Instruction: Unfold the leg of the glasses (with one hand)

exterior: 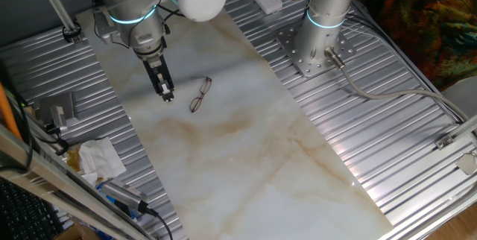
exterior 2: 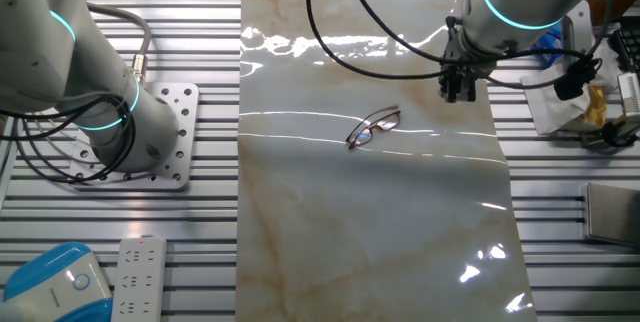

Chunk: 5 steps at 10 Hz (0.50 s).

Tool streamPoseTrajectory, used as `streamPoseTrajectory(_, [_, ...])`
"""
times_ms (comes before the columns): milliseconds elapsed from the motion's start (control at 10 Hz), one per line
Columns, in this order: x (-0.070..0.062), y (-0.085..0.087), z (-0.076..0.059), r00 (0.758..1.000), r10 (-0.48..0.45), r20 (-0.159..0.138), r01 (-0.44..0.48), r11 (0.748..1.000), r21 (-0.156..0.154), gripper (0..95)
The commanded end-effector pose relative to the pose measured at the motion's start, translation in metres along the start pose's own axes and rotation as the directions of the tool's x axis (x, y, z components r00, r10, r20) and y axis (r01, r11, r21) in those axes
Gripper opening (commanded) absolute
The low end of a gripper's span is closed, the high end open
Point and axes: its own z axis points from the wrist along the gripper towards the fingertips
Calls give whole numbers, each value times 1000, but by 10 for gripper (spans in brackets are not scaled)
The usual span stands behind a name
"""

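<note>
On the marble sheet (exterior: 246, 158) the glasses (exterior: 200, 95) lie near its middle, folded flat as far as we can judge, lenses side by side and the thin frame running diagonally across the sheet. Our gripper (exterior: 168, 97) hangs just beside them, apart from the frame, pointing down at the sheet with nothing between its fingers. In the other fixed view the gripper (exterior 2: 458, 93) sits beyond one end of the glasses (exterior 2: 373, 127), still clear of them. The jaws stand nearly closed; the fingertips are small and dark in both views.

We judge the step in hand to be the approach, so nothing of the unfolding is done yet. To do it well, we want to come in low at the hinge end and catch only the leg, not the lens rim. With one gripper and no second hold, the frame will likely slide on the glossy sheet, so we should push the leg outward slowly, letting friction or the frame's own weight resist. The wire looks slight; a hard pinch could bend it.
</note>
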Motion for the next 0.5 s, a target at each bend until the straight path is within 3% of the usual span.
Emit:
streamPoseTrajectory(100, [0,0,0,1000,-2,0,2,1000,-1,190])
streamPoseTrajectory(500, [2,-3,4,1000,-28,-7,28,1000,3,190])
